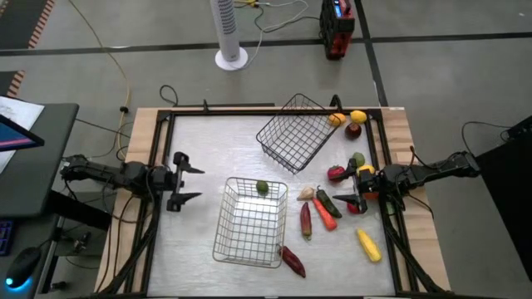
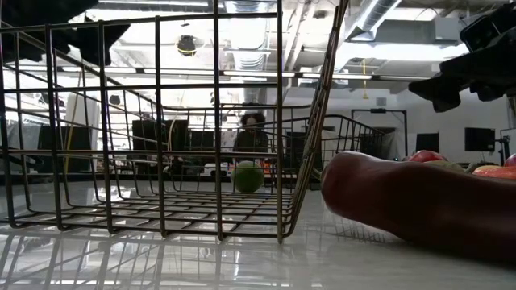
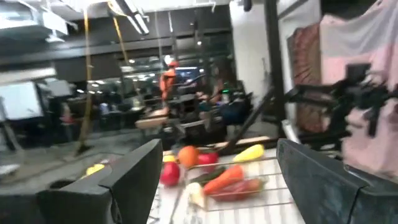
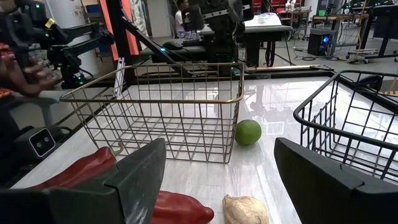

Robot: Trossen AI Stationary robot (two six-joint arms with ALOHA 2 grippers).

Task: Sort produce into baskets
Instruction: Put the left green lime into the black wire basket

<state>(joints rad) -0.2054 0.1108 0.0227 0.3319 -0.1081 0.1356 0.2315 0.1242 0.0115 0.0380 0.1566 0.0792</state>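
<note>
Standing near the middle of the white table [image 1: 191, 249], the silver wire basket [image 1: 249, 223] holds no produce that I can make out; a green round fruit [image 1: 262, 188] lies at its far rim, and the right wrist view shows that fruit [image 4: 248, 132] on the table just outside the basket's corner [image 4: 168, 118], between it and the dark basket [image 4: 348, 124]. The dark wire basket [image 1: 293, 133] sits tilted toward the table's far side, and nothing shows inside it either.

All the other produce lies loose on the table. A yellow piece [image 1: 358, 117], an orange one [image 1: 337, 120] and a maroon one [image 1: 353, 129] cluster just beside the dark basket's right corner. A red round piece [image 1: 335, 173] and a green one [image 1: 357, 159] lie near the right gripper [image 1: 350, 202]. A pale piece [image 1: 307, 193], a dark-green long one [image 1: 327, 202], an orange carrot [image 1: 324, 214] and a dark red long piece [image 1: 305, 219] lie between the silver basket and that gripper. A yellow corn cob [image 1: 369, 245] lies nearer the front right, and a maroon long piece [image 1: 293, 261] rests by the silver basket's front corner.

The right gripper hovers over the produce with its fingers spread apart, grasping nothing. The left gripper [image 1: 184, 182] is in motion to the left of the silver basket, fingers likewise spread and empty.
</note>
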